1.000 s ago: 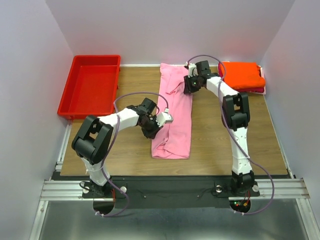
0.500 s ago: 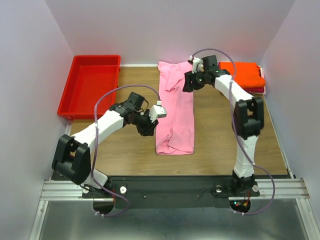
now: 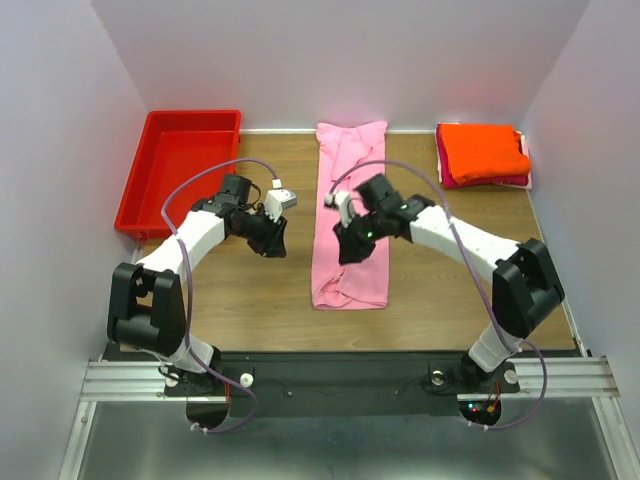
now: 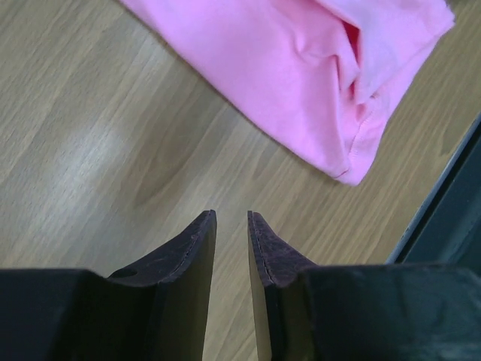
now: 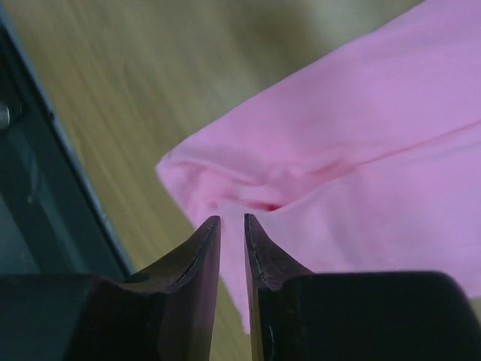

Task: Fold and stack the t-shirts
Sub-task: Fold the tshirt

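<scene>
We are mid-fold on the light pink t-shirt [image 3: 350, 215], a long strip along the bench [image 3: 250, 290], both pincers narrowly parted and empty; next we grip its near end and fold it back.

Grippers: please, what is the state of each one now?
Left gripper: nearly closed, empty, over bare table.
Right gripper: nearly closed, empty, above the light pink t-shirt.

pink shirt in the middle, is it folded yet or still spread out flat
Partly folded. The light pink shirt lies as a long narrow strip on the table, no sleeves sticking out; the left wrist view shows doubled layers at its near end. It is not folded crosswise.
</scene>
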Robot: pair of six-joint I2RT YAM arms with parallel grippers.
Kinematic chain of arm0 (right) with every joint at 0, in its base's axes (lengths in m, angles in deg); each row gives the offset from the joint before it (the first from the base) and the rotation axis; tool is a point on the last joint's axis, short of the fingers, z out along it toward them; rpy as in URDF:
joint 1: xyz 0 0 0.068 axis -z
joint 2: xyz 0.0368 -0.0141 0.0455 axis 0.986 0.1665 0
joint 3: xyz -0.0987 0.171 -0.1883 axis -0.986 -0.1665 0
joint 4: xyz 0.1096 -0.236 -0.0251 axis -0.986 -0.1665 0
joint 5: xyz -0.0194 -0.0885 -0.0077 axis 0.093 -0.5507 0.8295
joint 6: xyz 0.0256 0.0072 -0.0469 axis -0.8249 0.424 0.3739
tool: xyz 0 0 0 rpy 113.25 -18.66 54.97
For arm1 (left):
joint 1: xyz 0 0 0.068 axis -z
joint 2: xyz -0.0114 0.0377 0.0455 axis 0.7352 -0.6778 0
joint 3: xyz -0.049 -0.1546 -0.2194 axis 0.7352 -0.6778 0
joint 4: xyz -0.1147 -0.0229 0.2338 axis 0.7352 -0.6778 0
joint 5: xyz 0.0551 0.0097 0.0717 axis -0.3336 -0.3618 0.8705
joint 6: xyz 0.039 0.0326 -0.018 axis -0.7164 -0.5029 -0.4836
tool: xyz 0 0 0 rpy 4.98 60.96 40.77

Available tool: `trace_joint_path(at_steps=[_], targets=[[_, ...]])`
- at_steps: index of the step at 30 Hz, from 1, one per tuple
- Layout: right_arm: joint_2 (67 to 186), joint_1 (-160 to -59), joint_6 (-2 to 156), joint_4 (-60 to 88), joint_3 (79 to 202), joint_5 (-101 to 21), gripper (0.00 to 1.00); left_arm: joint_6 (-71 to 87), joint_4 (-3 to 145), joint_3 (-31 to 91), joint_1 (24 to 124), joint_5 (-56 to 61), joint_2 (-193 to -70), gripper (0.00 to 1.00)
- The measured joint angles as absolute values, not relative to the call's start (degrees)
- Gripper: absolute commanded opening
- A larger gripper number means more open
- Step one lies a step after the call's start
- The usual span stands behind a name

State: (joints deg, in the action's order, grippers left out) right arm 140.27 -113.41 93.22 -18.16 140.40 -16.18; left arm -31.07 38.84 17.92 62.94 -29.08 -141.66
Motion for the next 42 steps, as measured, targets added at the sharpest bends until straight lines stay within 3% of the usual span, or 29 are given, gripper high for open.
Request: trace_joint_path(at_steps=[8, 15, 25, 36, 42], targets=[[140.89, -125.98, 94.18, -20.85, 134.41, -27.45, 0.32, -28.53, 40.37, 17.36, 62.31, -28.67, -141.44, 0.35], [144.86, -127.37, 94.09, -20.58, 135.43, -33.33, 0.33, -27.03, 41.28, 14.67, 62.27, -27.95, -139.47, 0.35], [148.45, -130.43, 93.72, -20.74, 136.5, -34.71, 0.45, -26.7, 41.98, 13.6, 62.27, -26.81, -136.02, 0.35], [152.19, -131.09, 93.11, -20.65, 138.52, -38.88, 0.34, -26.7, 41.94, 12.9, 62.27, -26.37, -135.93, 0.35], [152.36, -131.11, 92.8, -20.67, 138.52, -39.85, 0.21, -26.74, 41.94, 12.9, 62.27, -26.2, -135.93, 0.35]])
